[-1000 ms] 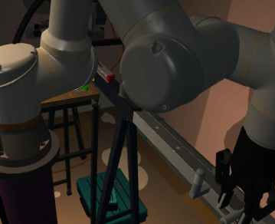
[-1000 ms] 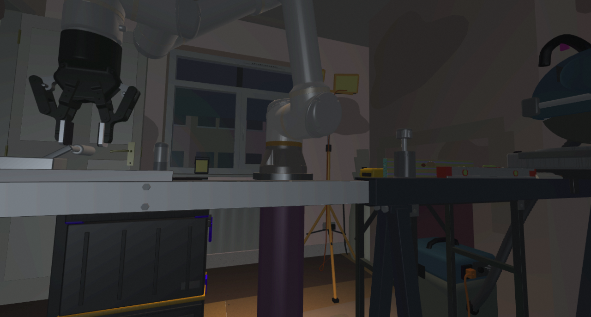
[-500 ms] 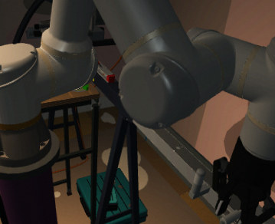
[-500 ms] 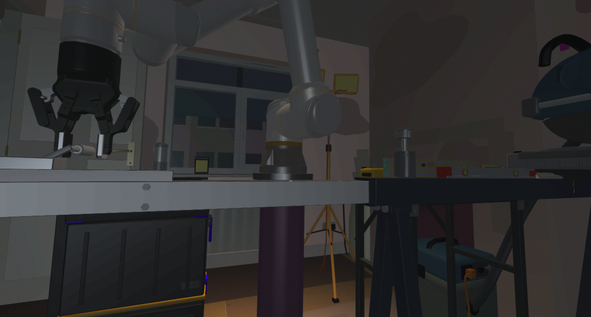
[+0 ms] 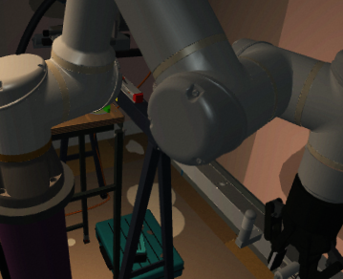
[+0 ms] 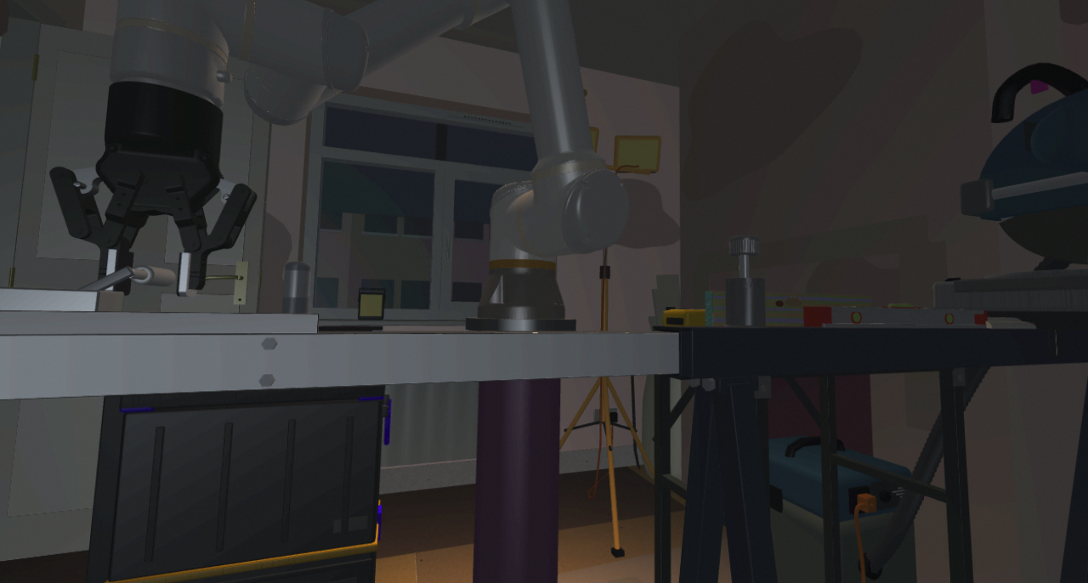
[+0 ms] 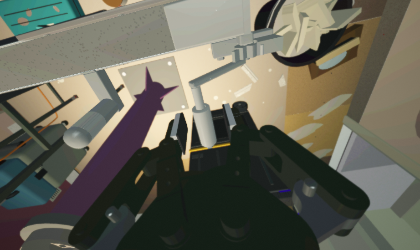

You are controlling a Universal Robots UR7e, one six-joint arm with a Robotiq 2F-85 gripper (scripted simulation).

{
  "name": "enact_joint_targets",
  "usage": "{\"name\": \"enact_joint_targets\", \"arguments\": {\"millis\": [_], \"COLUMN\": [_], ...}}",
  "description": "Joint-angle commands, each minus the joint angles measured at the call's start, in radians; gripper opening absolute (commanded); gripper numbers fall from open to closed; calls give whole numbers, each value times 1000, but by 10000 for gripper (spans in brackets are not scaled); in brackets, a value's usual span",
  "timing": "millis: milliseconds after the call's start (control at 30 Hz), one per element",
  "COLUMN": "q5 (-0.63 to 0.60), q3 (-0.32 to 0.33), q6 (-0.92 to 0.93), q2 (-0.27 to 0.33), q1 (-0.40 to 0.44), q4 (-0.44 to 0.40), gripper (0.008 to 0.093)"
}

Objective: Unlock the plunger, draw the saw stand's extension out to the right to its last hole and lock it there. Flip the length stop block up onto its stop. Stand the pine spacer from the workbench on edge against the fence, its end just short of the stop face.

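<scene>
The pine spacer is not in sight, hidden by my arm or out of frame. My gripper is open, its fingers straddling the grey cylindrical handle of the length stop's bent lever without holding it. The lever arm runs to a hinge bracket at the end of the grey extension rail. The stop block lies flat on the rail. The plunger knob stands upright on the stand.
The extension's end lies beyond my fingers, which are above a black cabinet. A bin of wood offcuts sits on the floor beyond the bracket. My purple pedestal rises behind the rail, and the mitre saw stands at the far end.
</scene>
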Motion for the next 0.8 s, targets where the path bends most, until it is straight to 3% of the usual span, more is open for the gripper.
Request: {"name": "enact_joint_targets", "arguments": {"millis": [0,200,767], "q5": [0,0,0], "q3": [0,0,0], "q6": [0,0,0], "q2": [-1,-1,-1], "q1": [0,0,0], "q4": [0,-1,-1], "gripper": [480,475,135]}}
